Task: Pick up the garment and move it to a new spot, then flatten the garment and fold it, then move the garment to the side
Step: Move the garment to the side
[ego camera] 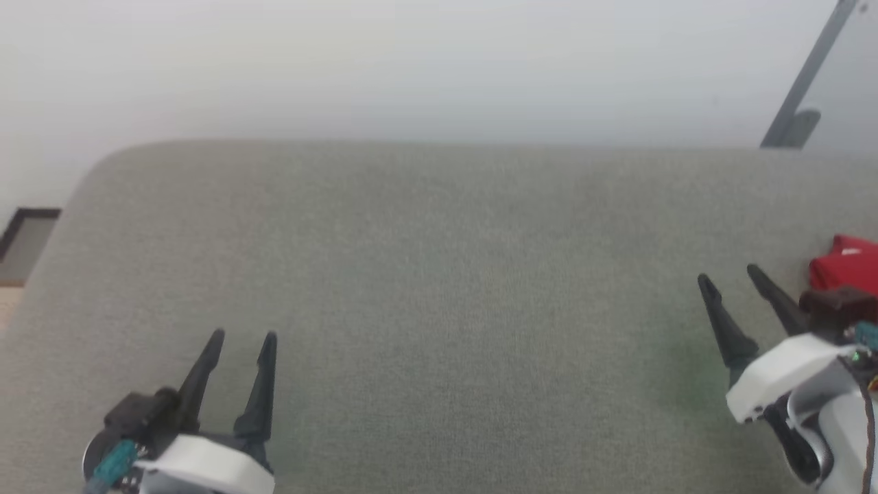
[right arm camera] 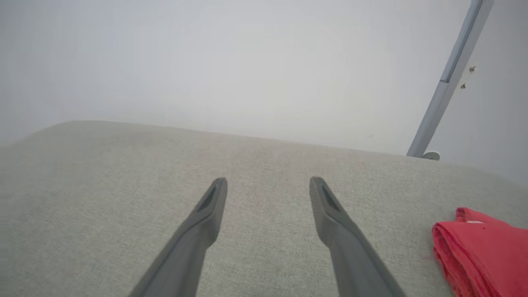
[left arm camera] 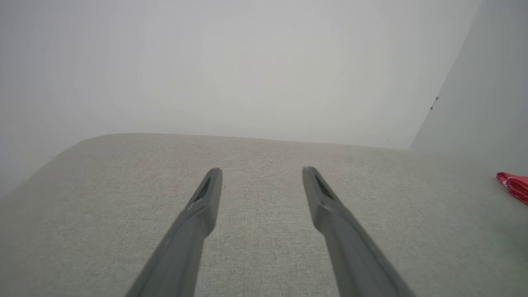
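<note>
The garment (ego camera: 847, 266) is a bright red folded bundle lying at the far right of the grey fabric surface (ego camera: 439, 274), partly cut off by the frame edge and by my right arm. It also lies low on the right in the right wrist view as a folded garment (right arm camera: 486, 251), and as a red sliver, the garment (left arm camera: 515, 186), in the left wrist view. My right gripper (ego camera: 730, 276) is open just left of it, apart from it, holding nothing. At the lower left my left gripper (ego camera: 243, 337) is open and empty too.
A pale wall rises behind the surface's far edge. A grey slanted pole (ego camera: 806, 79) with a foot stands at the back right. The surface's rounded left corner (ego camera: 103, 168) drops to a floor strip (ego camera: 24, 243).
</note>
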Tool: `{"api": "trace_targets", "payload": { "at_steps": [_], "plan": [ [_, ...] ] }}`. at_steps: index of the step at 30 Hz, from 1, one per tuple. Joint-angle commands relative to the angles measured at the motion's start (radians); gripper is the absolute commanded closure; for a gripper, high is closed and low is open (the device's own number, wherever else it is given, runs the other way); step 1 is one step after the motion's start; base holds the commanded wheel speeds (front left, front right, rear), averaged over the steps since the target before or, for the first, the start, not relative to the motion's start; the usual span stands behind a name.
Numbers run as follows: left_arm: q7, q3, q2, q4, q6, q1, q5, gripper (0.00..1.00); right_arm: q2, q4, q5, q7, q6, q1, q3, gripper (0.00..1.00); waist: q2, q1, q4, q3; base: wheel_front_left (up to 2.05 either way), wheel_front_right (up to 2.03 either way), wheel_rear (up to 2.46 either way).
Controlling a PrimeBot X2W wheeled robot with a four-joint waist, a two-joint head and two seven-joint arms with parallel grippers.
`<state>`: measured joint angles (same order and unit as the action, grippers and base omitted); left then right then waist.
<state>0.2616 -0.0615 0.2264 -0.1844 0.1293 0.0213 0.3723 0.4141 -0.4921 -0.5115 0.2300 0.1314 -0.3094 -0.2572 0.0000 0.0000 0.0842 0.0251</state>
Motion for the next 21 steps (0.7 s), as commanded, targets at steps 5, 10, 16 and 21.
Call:
{"api": "trace_targets", "payload": {
  "at_steps": [5, 10, 16, 21],
  "plan": [
    [0.004, 0.024, -0.01, 0.017, 0.002, -0.054, -0.013, 0.0, -0.023, 0.068, 0.012, 0.02, -0.001, 0.089, 0.049, 0.0, 0.0, 0.0, 0.014, -0.056, 0.0, 0.0, 0.0],
    [0.004, 0.038, -0.016, 0.034, 0.002, -0.089, -0.016, 0.0, -0.042, 0.131, 0.03, 0.028, -0.001, 0.152, 0.096, 0.0, 0.0, 0.0, 0.012, -0.075, 0.0, 0.0, 0.0],
    [0.004, 0.064, -0.028, 0.068, 0.002, -0.144, -0.017, 0.0, -0.076, 0.229, 0.058, 0.023, -0.001, 0.254, 0.186, 0.0, 0.0, 0.0, 0.013, -0.095, 0.0, 0.0, 0.0],
    [0.004, 0.076, -0.034, 0.102, 0.002, -0.191, -0.025, 0.0, -0.1, 0.311, 0.084, -0.006, -0.001, 0.345, 0.264, 0.0, 0.0, 0.0, 0.013, -0.105, 0.0, 0.0, 0.0]
  ]
}}
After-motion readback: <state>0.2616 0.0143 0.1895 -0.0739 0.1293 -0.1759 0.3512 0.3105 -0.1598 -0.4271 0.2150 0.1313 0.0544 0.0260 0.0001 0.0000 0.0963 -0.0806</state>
